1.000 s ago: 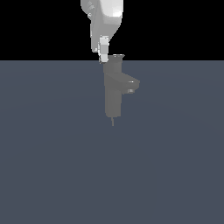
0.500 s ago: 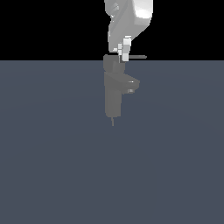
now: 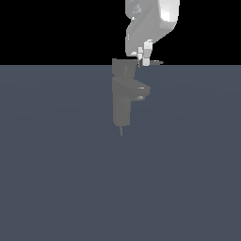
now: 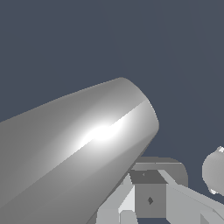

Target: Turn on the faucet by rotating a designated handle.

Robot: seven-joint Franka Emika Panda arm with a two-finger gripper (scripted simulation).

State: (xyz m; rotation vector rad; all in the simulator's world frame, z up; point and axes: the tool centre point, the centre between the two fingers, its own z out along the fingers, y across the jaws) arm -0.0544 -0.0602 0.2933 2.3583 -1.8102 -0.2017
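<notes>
The grey faucet [image 3: 121,101] stands upright on the dark floor, its stubby spout [image 3: 140,90] pointing to the exterior view's right. A short cap [image 3: 123,68] tops the body. The thin handle [image 3: 157,62] sticks out from the cap toward the exterior view's right. My gripper [image 3: 145,60] hangs from above with its fingertips [image 3: 147,55] at the lever, just right of the cap. The fingers sit close together and hold nothing. In the wrist view a large shiny grey cylinder [image 4: 78,153] fills the picture; I cannot tell which part it is.
A flat dark grey-blue floor [image 3: 61,179] spreads around the faucet. The white arm [image 3: 150,23] comes down from the top, at the exterior view's right of the faucet. A thin pin [image 3: 121,131] sticks out under the faucet body.
My gripper has swept from the exterior view's left of the faucet top to its right. The lever has swung with it and now points right.
</notes>
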